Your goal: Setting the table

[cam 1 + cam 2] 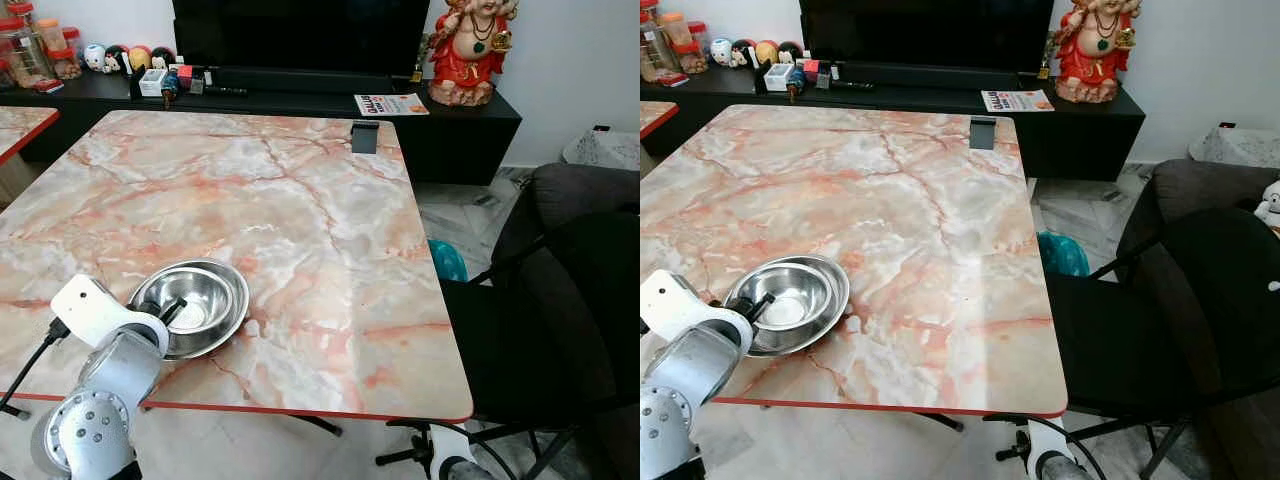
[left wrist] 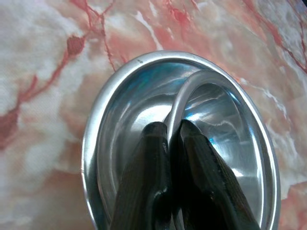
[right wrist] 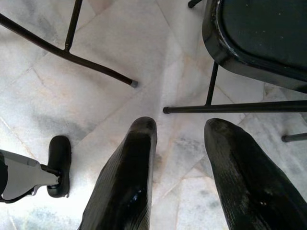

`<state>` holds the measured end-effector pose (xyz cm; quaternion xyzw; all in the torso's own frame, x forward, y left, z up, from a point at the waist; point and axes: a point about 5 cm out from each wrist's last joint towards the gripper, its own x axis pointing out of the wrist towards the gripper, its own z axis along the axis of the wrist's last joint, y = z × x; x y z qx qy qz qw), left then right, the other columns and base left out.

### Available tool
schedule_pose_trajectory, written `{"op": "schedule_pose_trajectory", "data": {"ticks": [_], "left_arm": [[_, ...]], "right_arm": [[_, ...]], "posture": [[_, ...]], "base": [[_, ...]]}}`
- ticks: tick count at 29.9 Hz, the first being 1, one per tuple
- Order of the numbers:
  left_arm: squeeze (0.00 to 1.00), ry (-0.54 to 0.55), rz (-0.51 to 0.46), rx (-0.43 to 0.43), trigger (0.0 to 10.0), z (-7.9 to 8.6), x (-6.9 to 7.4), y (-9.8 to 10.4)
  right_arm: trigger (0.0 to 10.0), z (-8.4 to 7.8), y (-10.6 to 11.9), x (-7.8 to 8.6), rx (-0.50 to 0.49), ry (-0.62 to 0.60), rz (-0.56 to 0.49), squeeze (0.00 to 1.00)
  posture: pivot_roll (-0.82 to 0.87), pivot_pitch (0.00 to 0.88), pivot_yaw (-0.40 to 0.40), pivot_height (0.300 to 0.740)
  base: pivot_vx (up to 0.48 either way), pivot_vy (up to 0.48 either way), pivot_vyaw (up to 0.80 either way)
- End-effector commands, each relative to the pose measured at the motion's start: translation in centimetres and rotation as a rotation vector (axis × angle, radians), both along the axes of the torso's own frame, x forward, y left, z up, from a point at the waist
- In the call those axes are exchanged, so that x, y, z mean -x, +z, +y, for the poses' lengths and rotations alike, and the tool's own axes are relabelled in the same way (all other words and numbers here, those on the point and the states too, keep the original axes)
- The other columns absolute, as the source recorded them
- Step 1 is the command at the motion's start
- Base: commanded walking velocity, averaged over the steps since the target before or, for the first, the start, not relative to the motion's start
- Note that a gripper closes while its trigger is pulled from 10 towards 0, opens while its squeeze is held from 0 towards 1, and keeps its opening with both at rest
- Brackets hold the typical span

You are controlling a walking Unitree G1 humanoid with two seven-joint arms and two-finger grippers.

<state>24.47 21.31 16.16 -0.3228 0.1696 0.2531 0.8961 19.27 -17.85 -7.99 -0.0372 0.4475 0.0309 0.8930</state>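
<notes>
Two steel bowls (image 1: 210, 292), one nested in the other, sit on the marble table (image 1: 300, 190) near its front left corner. My left gripper (image 1: 172, 312) reaches into them from the front. In the left wrist view its two black fingers (image 2: 148, 158) are shut on the thin rim of the inner bowl (image 2: 192, 81), which lies tilted inside the outer bowl (image 2: 103, 96). My right gripper (image 3: 180, 129) hangs low over the pale tiled floor beside the table, open with nothing between its fingers.
A black chair (image 1: 560, 320) stands at the table's right side, its legs (image 3: 96, 67) near my right gripper. A small grey object (image 1: 365, 136) stands at the table's far edge. Behind are a black console with a red statue (image 1: 470, 50) and jars.
</notes>
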Motion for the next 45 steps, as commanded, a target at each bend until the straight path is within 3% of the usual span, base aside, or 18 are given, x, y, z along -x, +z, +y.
{"op": "schedule_pose_trajectory", "data": {"ticks": [1, 9, 10, 12, 13, 15, 17, 18, 19, 21, 22, 28, 45], "left_arm": [[0.42, 0.002, 0.007, -0.014, 10.0, 0.1, -0.2, 0.2], [0.45, 0.000, 0.003, -0.023, 10.0, 0.3, -0.4, 0.5], [0.52, -0.001, 0.003, -0.022, 10.0, 0.3, -0.4, 0.5], [0.55, -0.003, 0.005, -0.021, 10.0, 0.2, -0.4, 0.5], [0.73, -0.009, 0.004, -0.021, 10.0, 0.2, -0.4, 0.6], [0.78, -0.022, 0.002, -0.022, 10.0, 0.0, -0.5, 0.6], [0.75, -0.025, 0.003, -0.023, 10.0, 0.0, -0.5, 0.7], [0.66, -0.026, 0.003, -0.024, 10.0, 0.1, -0.5, 0.7], [0.31, -0.028, 0.002, -0.023, 10.0, 0.0, -0.6, 0.8], [0.31, -0.030, 0.002, -0.022, 10.0, 0.0, -0.6, 0.8], [0.00, -0.037, 0.003, -0.022, 10.0, 0.0, -0.6, 0.8], [0.00, -0.057, 0.011, -0.053, 10.0, 0.3, -0.5, 1.3], [0.00, -0.149, -0.025, -0.320, 10.0, 3.7, -0.8, 5.5]], "right_arm": [[10.0, 0.0, 0.1, -0.2, -0.003, -0.005, -0.004, 0.00], [10.0, 0.0, 0.1, -0.2, -0.003, -0.003, -0.004, 0.00], [10.0, 0.0, 0.1, -0.2, -0.004, -0.004, -0.004, 0.00], [10.0, 0.1, 0.1, -0.2, -0.005, -0.006, -0.004, 0.00], [10.0, 0.1, 0.1, -0.2, -0.005, -0.006, -0.004, 0.00], [10.0, 0.1, 0.1, -0.2, -0.005, -0.006, -0.003, 0.00], [10.0, 0.1, 0.1, -0.2, -0.006, -0.006, -0.003, 0.00], [10.0, 0.1, 0.1, -0.2, -0.006, -0.006, -0.003, 0.00], [10.0, 0.1, 0.1, -0.2, -0.007, -0.006, -0.003, 0.00], [10.0, 0.1, 0.1, -0.2, -0.007, -0.005, -0.002, 0.00], [10.0, 0.1, 0.1, -0.2, -0.007, -0.005, -0.002, 0.00], [10.0, 0.2, 0.1, -0.2, -0.009, -0.003, -0.002, 0.00], [10.0, 0.4, 0.2, -0.5, -0.011, 0.003, -0.006, 0.00]], "posture": [[0.04, 0.000, -0.037, 0.732], [0.04, 0.000, -0.036, 0.732], [0.04, 0.000, -0.036, 0.732], [0.04, 0.000, -0.035, 0.732], [0.04, 0.000, -0.035, 0.732], [0.04, 0.000, -0.034, 0.732], [0.04, 0.000, -0.034, 0.732], [0.04, 0.000, -0.034, 0.732], [0.04, 0.000, -0.033, 0.732], [0.04, 0.000, -0.033, 0.732], [0.04, 0.000, -0.035, 0.732], [0.05, 0.000, -0.034, 0.732], [0.06, 0.000, -0.038, 0.732]], "base": [[0.000, 0.000, 0.00], [0.000, 0.000, 0.00], [0.000, 0.000, 0.00], [0.000, 0.000, 0.00], [0.000, 0.000, 0.00], [0.000, 0.000, 0.00], [0.000, 0.000, 0.00], [0.000, 0.000, 0.00], [0.000, 0.000, 0.00], [0.000, 0.000, 0.00], [0.000, 0.000, 0.00], [0.000, 0.000, 0.00], [0.000, 0.000, 0.00]]}}
